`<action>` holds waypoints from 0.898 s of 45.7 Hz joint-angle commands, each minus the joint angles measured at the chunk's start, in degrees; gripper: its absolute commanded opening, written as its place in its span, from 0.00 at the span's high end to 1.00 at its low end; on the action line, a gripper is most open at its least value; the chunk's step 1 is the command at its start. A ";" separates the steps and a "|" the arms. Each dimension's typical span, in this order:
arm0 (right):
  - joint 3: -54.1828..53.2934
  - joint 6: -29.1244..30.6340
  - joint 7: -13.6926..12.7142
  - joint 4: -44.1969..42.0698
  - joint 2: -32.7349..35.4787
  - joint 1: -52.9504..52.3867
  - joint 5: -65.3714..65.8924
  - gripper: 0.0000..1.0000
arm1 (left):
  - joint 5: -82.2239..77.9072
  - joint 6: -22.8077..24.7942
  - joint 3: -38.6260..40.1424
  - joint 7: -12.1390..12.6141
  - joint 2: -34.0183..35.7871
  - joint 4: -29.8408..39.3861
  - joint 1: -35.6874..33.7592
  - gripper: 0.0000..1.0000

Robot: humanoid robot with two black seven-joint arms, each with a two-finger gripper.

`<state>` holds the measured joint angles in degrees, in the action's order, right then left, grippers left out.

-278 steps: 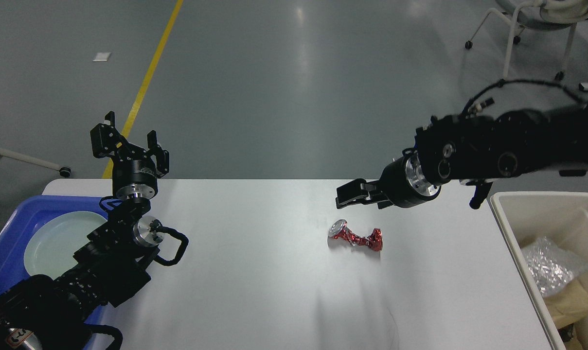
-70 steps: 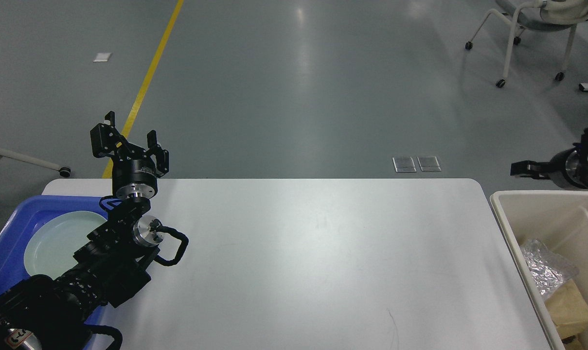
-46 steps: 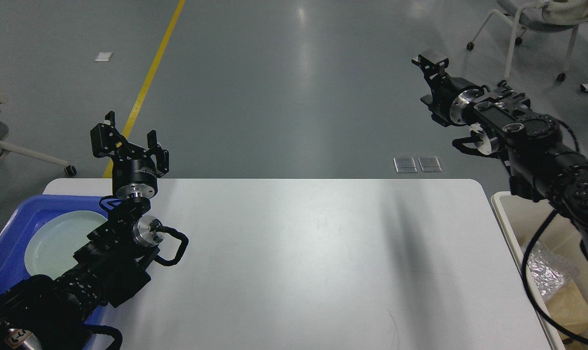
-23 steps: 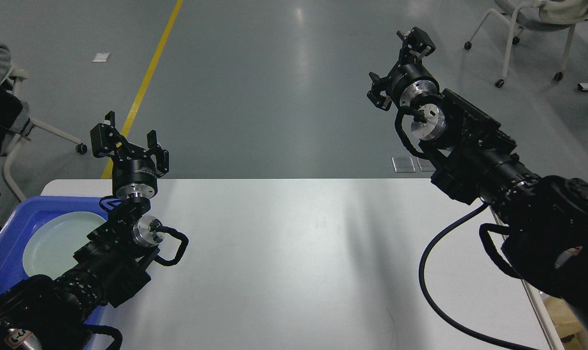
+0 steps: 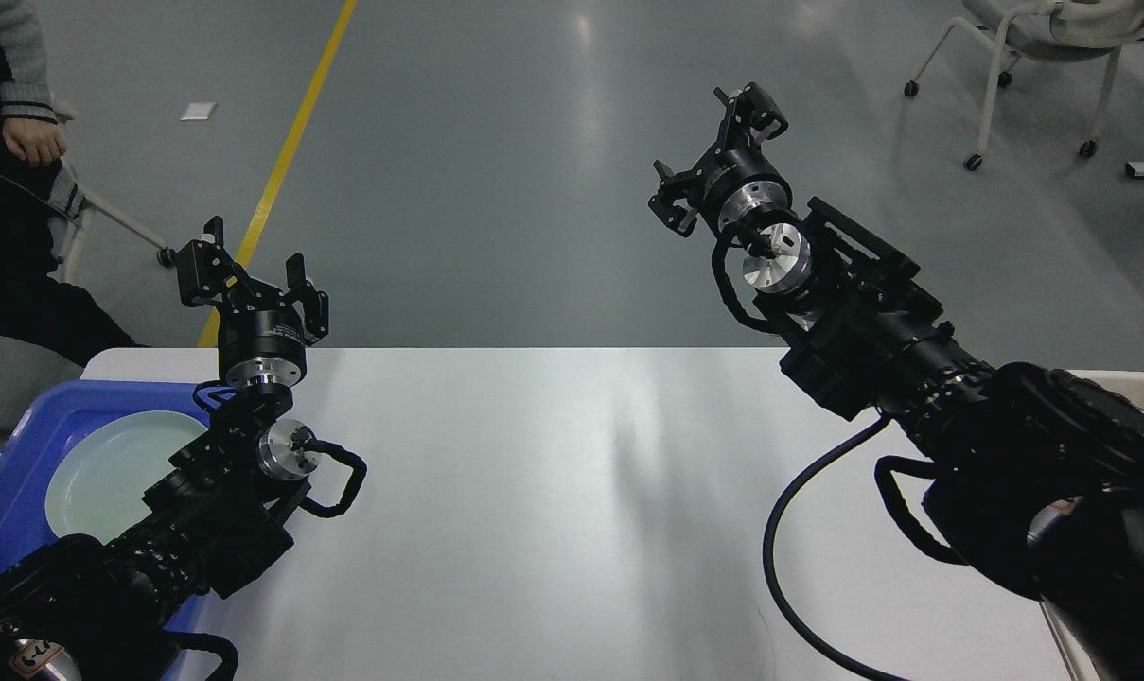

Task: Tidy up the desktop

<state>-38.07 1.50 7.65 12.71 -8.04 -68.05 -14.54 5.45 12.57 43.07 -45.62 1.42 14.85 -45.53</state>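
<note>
grey polished floor fills the upper half of the head view, with a yellow line [image 5: 288, 151] running across it at the left and a small white scrap [image 5: 198, 111] lying left of that line. below the floor lies the desktop [image 5: 534, 511], white and faintly glossy, taking up the whole lower half; its far edge runs straight across and its far left corner is rounded. no loose item shows on the bare part of the desktop.

at the desktop's left end sits a blue tray [image 5: 23, 445] with a pale round plate [image 5: 108, 473] inside it. the left arm crosses over the tray's near side and rises above the desktop's far left corner, where the left gripper [image 5: 250, 274] points level and forward with its two fingers spread apart and nothing between them.

the right arm comes in over the desktop's right end, thick and black, with a cable [image 5: 780, 567] looping down across the white surface. it reaches up past the desktop's far edge, and the right gripper [image 5: 713, 142] hangs above the floor there, fingers parted and empty.

a thin strip of a beige bin's rim [image 5: 1135, 380] shows just right of the desktop, mostly hidden by the right arm.

beyond the desktop's left end a person in dark clothes with a grey sleeve stands, one hand [image 5: 30, 142] visible. a wheeled chair [image 5: 1045, 38] stands on the floor beyond the far right corner.
</note>
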 commanded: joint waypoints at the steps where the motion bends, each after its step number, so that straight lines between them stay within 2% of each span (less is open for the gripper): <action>1: -1.74 -0.19 -0.01 -0.05 -0.57 -0.06 -0.40 0.00 | 0.00 0.00 0.00 0.00 -0.02 0.00 0.00 0.00; 21: -4.73 -0.27 -0.01 -0.14 -2.07 3.36 -0.49 0.00 | 0.00 0.00 0.00 0.00 -0.02 0.00 0.00 0.00; 41: -9.39 -0.27 -0.01 -0.14 -0.75 13.12 -0.49 0.00 | 0.00 0.00 0.00 0.00 -0.02 0.00 0.00 0.00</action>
<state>-46.59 1.23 7.65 12.67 -9.60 -56.95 -15.04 5.45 12.57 43.07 -45.62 1.40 14.85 -45.53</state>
